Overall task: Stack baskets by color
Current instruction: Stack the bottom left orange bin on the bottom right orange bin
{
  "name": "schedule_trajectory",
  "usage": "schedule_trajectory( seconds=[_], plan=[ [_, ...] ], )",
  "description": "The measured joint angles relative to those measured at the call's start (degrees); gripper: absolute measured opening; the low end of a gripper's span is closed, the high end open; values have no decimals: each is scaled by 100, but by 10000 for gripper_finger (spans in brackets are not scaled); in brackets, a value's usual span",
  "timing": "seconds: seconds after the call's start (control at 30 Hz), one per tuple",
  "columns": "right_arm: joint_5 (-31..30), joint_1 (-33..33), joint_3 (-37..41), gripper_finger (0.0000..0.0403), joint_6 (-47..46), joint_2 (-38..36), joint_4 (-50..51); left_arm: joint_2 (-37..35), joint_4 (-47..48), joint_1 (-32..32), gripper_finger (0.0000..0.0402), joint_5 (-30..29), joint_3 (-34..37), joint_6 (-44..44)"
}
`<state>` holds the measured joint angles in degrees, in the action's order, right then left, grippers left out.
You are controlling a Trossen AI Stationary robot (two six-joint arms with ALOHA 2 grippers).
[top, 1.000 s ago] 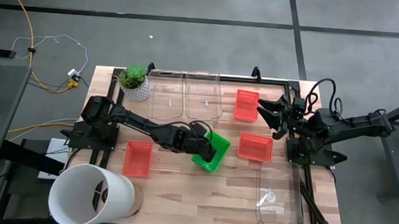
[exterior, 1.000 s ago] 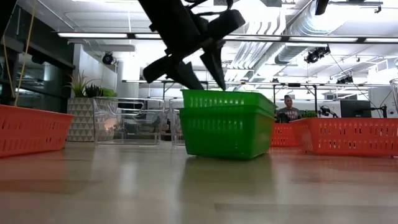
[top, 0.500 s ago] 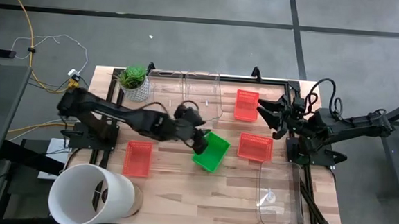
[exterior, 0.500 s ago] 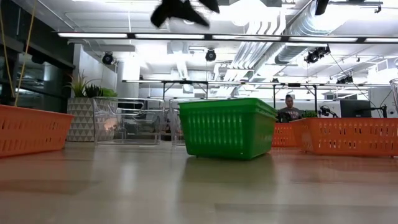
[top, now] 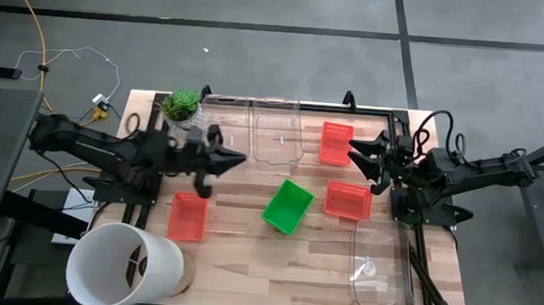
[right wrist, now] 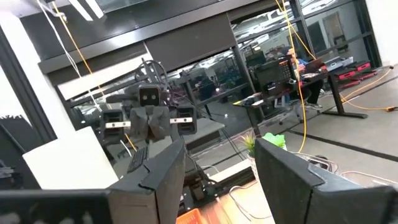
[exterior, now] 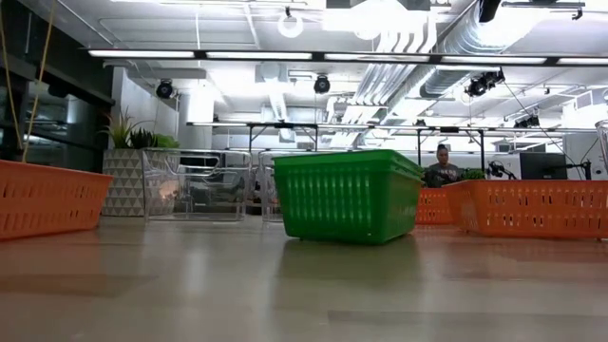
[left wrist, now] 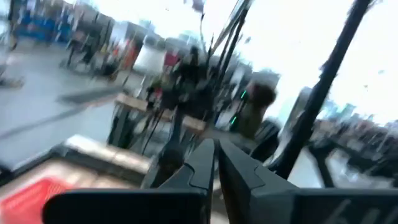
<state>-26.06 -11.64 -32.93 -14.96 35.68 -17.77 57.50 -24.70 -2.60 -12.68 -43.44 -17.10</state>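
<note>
- Since three red baskets sit apart — one (top: 189,216) near the bucket (top: 123,266), two (top: 336,142) (top: 348,201) on your right — watch a rim snag: an off-ctr grip could tip a basket.
- Green stack (top: 288,206) rests mid-table, released.
- L gripper (top: 237,157) pressed together, empty, above the table's left.
- R gripper (top: 355,152) spread, empty, beside the far red basket.
</note>
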Motion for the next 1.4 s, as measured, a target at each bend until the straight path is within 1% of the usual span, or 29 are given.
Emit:
schedule_trajectory(
  seconds=[0.07, 0.17, 0.33, 0.67, 0.83, 0.93, 1.0, 1.07, 1.17, 1.27, 1.33, 1.4],
  plan=[
    [-2, 0, 0, 181, 1, 23, -1, -358, -379, -16, 3, 13, 478, 33],
    [-4, 0, -2, 181, 4, 95, 33, -781, -626, -56, 3, 10, 1070, 9],
    [-5, 0, -2, 181, 138, 240, 239, -1177, -648, -128, 2, 1, 1647, -71],
    [5, 0, -2, 181, 155, 293, 225, -1247, -637, -117, 2, -131, 1744, -70],
    [213, 0, -2, 181, 224, 293, 224, -1247, -636, -117, 2, -145, 1744, -70],
    [227, 0, -2, 181, 216, 293, 224, -1244, -594, -121, 5, -233, 1732, -158],
    [227, 0, -2, 181, 213, 293, 224, -1184, -172, -121, 13, -390, 1546, -395],
    [227, 0, -2, 181, 215, 293, 224, -1043, 596, -121, 25, -496, 1216, -595],
    [227, 0, -2, 181, 206, 293, 226, -737, 2235, -117, 56, -582, 449, -1165],
    [227, 0, -2, 181, 216, 293, 229, -348, 4004, -121, 95, -645, -320, -1746],
    [227, 1, -2, 181, 216, 293, 246, -54, 4900, -148, 123, -635, -756, -2160],
    [227, 0, -2, 181, 204, 293, 265, 184, 5703, -246, 148, -560, -1048, -2596]
  ],
)
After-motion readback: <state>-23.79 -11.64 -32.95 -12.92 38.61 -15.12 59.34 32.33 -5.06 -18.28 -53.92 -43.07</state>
